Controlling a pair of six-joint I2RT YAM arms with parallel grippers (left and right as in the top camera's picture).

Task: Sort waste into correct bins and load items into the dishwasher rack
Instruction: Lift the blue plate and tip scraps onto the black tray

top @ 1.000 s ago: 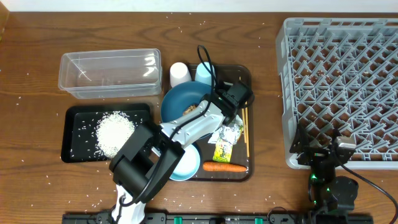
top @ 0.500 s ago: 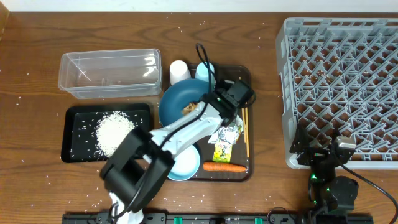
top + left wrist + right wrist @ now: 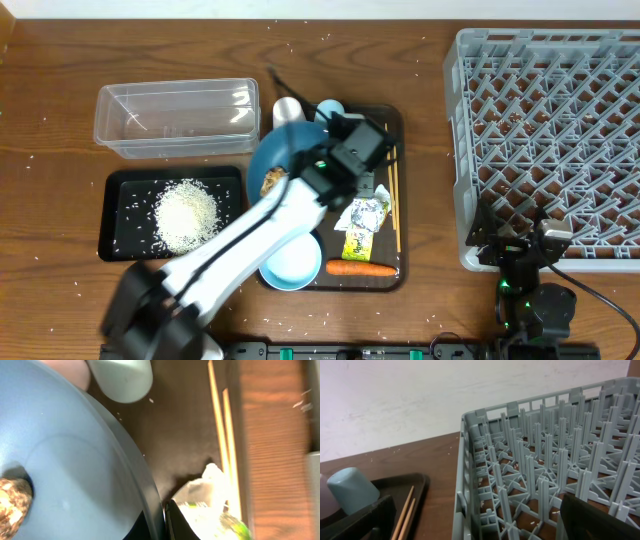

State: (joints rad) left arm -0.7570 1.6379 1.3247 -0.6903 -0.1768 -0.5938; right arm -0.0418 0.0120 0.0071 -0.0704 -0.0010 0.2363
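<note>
The left tool (image 3: pixel 161 521) is clamped tight on the right rim of the blue plate (image 3: pixel 65 460), which carries a brown lump (image 3: pixel 12 500) at the tray's (image 3: pixel 395 118) left side. The right tool (image 3: pixel 480 520) gapes wide, empty, over the rack's front-left corner.

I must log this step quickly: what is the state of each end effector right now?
Left end effector: closed on the rim of the blue plate.
Right end effector: open, holding nothing.
</note>
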